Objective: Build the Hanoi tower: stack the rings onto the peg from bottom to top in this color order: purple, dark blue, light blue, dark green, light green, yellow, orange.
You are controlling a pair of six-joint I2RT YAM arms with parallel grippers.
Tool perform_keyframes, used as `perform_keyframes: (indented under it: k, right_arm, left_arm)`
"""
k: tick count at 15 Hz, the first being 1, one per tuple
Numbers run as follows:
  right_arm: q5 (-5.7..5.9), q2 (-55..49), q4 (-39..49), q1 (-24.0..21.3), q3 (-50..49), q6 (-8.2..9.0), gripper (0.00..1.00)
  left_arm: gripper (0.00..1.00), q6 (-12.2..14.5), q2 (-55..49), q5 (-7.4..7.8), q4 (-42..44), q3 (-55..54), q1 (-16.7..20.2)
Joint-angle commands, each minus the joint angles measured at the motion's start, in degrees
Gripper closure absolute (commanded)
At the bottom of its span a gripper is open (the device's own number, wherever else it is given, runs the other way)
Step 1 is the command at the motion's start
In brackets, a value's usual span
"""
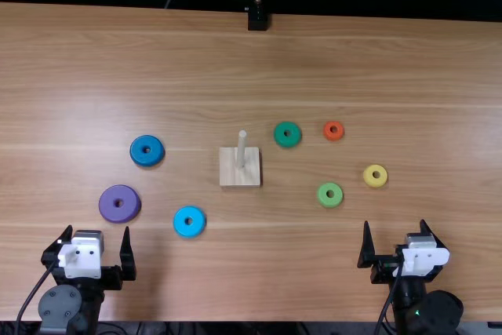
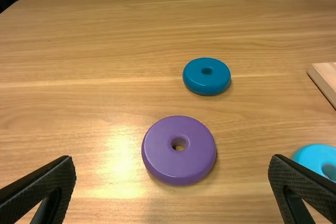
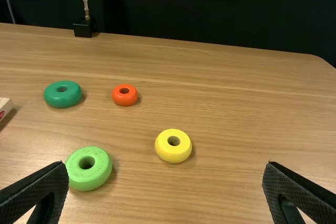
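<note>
Left of the peg, and a bit nearer the robot, the big purple ring lies flat on the table. On that same side of the peg, the left gripper has its jaws spread wide and holds nothing. Right of the peg, the right gripper is wide and holds nothing too.

No ring is on the peg, so purple should go first, and the left gripper looks best for it. It should go straight down, one finger on each side of purple, and squeeze the outside, not the hole. Lift it higher than the peg, line up the hole, lower it flat, then let go.

Going to the peg, it could bump the light blue ring, near and left of the peg. The dark blue ring, left of the peg, should be next.
</note>
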Motion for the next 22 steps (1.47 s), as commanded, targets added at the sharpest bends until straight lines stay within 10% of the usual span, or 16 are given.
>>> perform_keyframes:
  k: [1,10,16,22]
  right_arm:
    - [0.14,-0.7,-3.0,-0.6,-3.9,-0.14,0.00]
    - [0.14,-0.7,-3.0,-0.6,-3.9,-0.25,0.00]
    - [0.14,-0.7,-3.0,-0.6,-3.9,-0.14,0.00]
    - [0.14,-0.7,-3.0,-0.6,-3.9,-0.14,0.00]
  left_arm:
    - [0.00,-0.1,-0.7,0.15,-1.8,-7.0,0.4]
    - [0.00,0.8,0.7,0.15,-3.1,6.9,-0.1]
    - [0.00,0.6,20.5,-0.59,-4.7,33.4,0.7]
    - [0.00,0.8,48.4,0.99,-27.7,55.4,3.1]
